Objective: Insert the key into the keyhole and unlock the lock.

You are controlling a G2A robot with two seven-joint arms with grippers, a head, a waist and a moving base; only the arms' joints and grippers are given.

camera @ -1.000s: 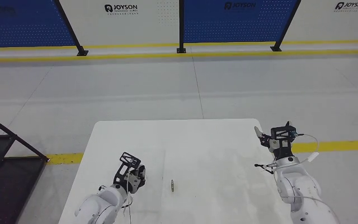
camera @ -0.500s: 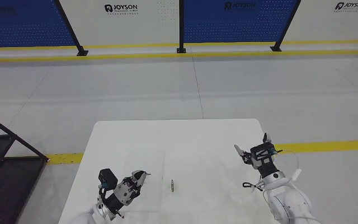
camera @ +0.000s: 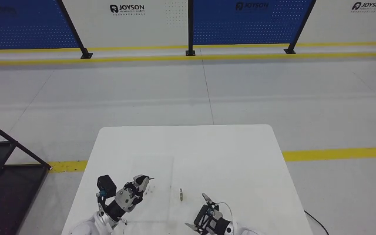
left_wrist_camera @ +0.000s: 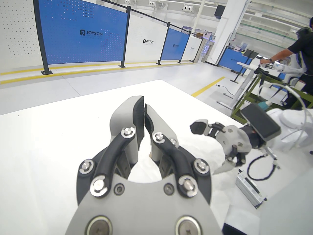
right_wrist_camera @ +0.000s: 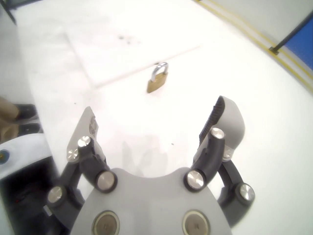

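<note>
Sam: Right gripper [camera: 196, 211] has swung in from the right edge of the top view to the bottom middle. And the other one?

Lee: Left gripper [camera: 145, 180] has risen and turned. It sits at the lower left, over a thin sheet [camera: 155, 167] on the table [camera: 235, 147].

Sam: Where is the lock [right_wrist_camera: 157, 79]?

Lee: It stands upright on the table, low in the middle of the top view, between the two grippers. Its loop is just beside the sheet's edge. It is not inside anything.

Sam: Are the fingers open?

Lee: The right ones are wide apart and point at the lock. The left ones are pressed together. If a key is pinched there, I cannot tell.

Sam: Which step is this?

Lee: I think it is the reach for the lock. Next the right gripper must come closer and close on the gold body, leaving the keyhole free.
</note>
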